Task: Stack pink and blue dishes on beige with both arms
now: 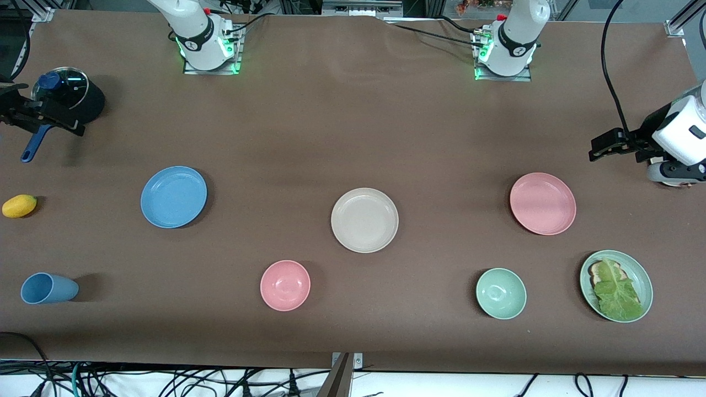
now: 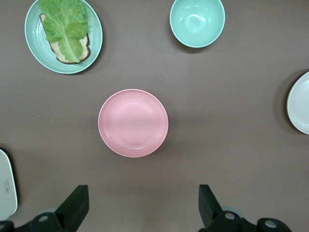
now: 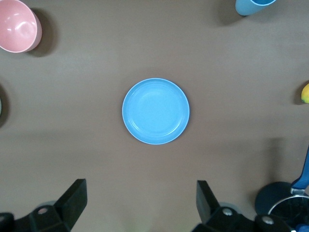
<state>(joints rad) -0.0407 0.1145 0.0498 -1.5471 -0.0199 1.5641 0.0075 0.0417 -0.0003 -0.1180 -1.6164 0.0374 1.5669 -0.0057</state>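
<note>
The left gripper hangs high in the air at the left arm's end of the table, its two black fingers spread wide apart with nothing between them. Directly in its downward view lies the pink plate, flat on the brown table and untouched, well below the fingertips. Near that plate, closer to the front camera, sit a mint green bowl and a pale green plate carrying a lettuce leaf on a slice of bread. The right gripper hangs likewise at the right arm's end of the table, to one side of a dark lidded pot with a blue handle, and its fingers also stand wide open and empty. Under its view lies the blue plate, flat on the table and apart from everything else. The beige plate rests mid-table between the pink and blue plates, bare, with neither gripper over it. Nearer to the front camera than the blue plate stand a pink bowl and a blue cup lying on its side, and a yellow fruit sits at the right arm's end.
</note>
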